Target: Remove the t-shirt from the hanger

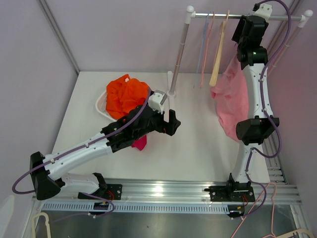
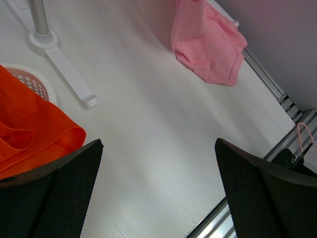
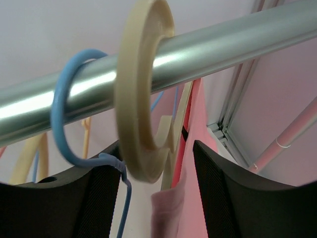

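The pink t-shirt (image 1: 231,96) hangs at the right end of the rack rod (image 1: 218,16), by a cream hanger (image 1: 218,54); its lower part drapes toward the table. It also shows in the left wrist view (image 2: 208,44) and the right wrist view (image 3: 198,198). My right gripper (image 1: 243,30) is raised to the rod. In the right wrist view it (image 3: 158,198) is open, with the cream hanger hook (image 3: 141,99) and the shirt's top between the jaws, which are not closed on them. My left gripper (image 1: 173,121) is open and empty over mid-table, far from the shirt.
A white basket (image 1: 100,105) with orange clothes (image 1: 126,94) stands at the back left. A magenta cloth (image 1: 140,144) lies under the left arm. Blue (image 3: 64,119) and pink (image 1: 207,44) hangers also hang on the rod. The rack's post and foot (image 1: 172,91) stand mid-back.
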`<action>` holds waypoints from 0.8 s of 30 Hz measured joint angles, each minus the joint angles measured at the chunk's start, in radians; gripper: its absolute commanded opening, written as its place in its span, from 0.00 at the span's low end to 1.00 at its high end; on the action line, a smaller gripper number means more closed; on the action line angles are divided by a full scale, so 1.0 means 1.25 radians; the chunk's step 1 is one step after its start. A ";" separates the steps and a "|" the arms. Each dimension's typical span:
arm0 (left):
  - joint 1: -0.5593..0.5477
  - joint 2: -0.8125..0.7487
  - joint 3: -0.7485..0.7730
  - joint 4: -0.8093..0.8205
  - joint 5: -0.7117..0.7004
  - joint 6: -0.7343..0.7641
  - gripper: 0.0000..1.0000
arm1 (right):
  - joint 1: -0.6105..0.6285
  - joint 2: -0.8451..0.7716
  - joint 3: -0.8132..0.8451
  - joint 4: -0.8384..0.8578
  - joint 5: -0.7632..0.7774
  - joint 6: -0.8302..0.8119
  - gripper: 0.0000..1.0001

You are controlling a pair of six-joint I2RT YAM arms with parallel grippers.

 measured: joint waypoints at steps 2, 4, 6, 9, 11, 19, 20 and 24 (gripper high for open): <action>0.000 0.000 0.000 0.000 0.000 0.000 0.99 | -0.007 0.008 0.002 -0.002 -0.004 0.001 0.62; 0.000 0.000 -0.001 0.001 0.000 0.000 0.99 | -0.013 0.011 0.002 -0.002 -0.009 0.001 0.62; 0.000 0.000 -0.003 0.003 0.000 0.000 0.99 | -0.016 0.011 0.002 -0.003 -0.015 0.004 0.62; 0.000 0.000 -0.005 0.005 0.000 0.000 1.00 | -0.020 0.007 -0.001 -0.006 -0.030 0.013 0.63; 0.000 0.000 -0.009 0.006 0.000 0.000 1.00 | -0.020 -0.008 -0.025 -0.010 -0.049 0.020 0.64; 0.000 0.000 -0.025 0.006 0.000 0.000 1.00 | -0.034 -0.110 -0.104 -0.046 -0.151 0.064 0.65; 0.000 0.000 -0.026 0.006 0.000 -0.001 0.99 | -0.035 -0.124 -0.112 -0.047 -0.158 0.069 0.65; 0.000 -0.008 -0.026 0.006 -0.002 -0.001 1.00 | -0.044 -0.167 -0.130 -0.052 -0.186 0.080 0.66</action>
